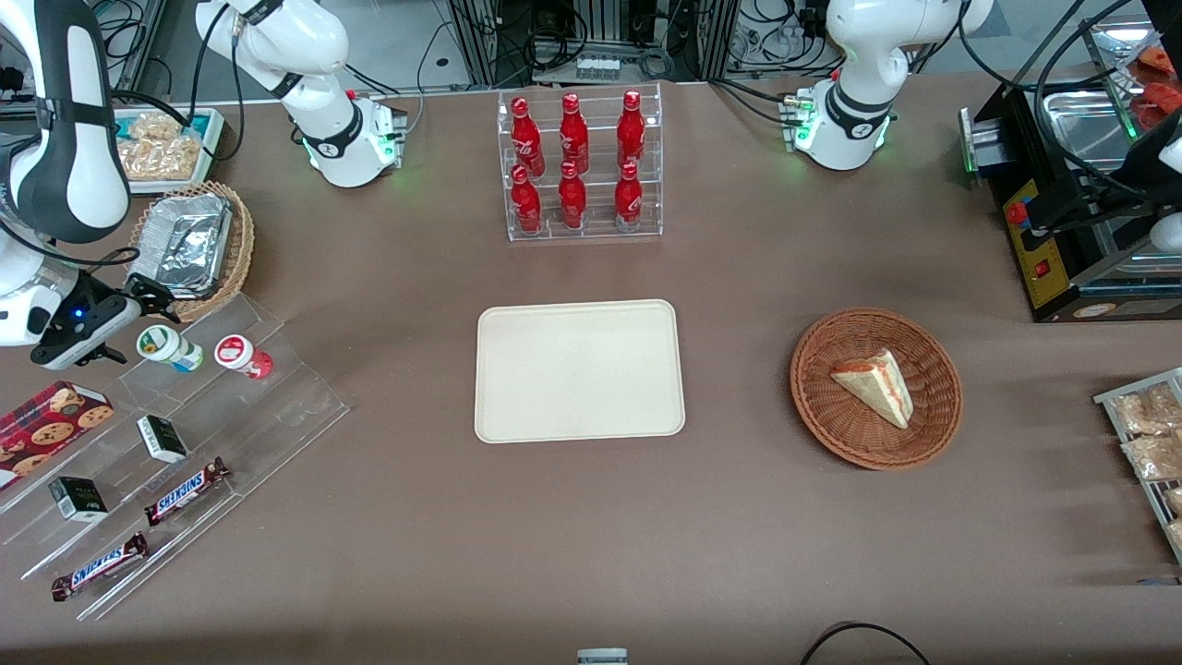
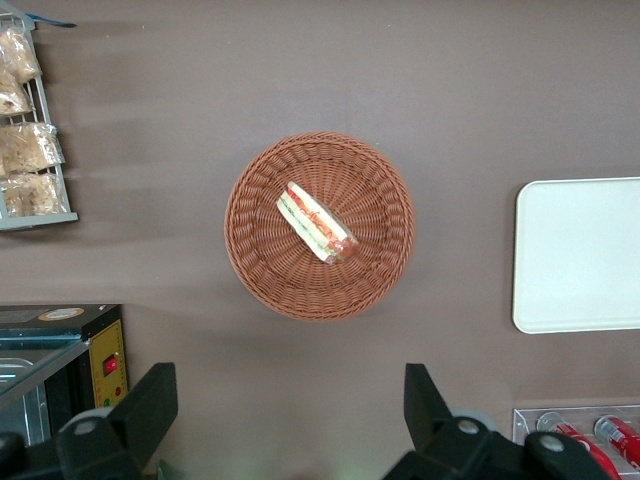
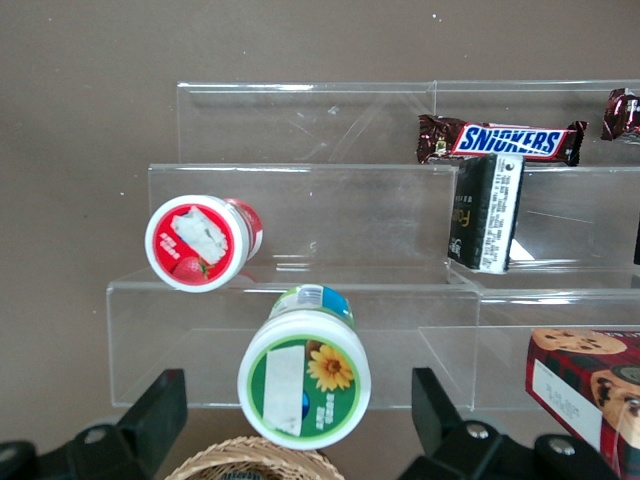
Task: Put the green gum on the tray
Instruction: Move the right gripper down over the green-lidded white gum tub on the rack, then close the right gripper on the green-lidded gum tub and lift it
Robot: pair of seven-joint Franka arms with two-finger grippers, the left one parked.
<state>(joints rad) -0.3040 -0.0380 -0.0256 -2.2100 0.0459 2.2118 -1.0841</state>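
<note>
Green-lidded white gum bottle lying on clear acrylic stepped rack, beside red-lidded twin; gripper poised over it, jaws wide. Approach underway: next, closing in, then carrying to bare cream rectangular tray.
</note>
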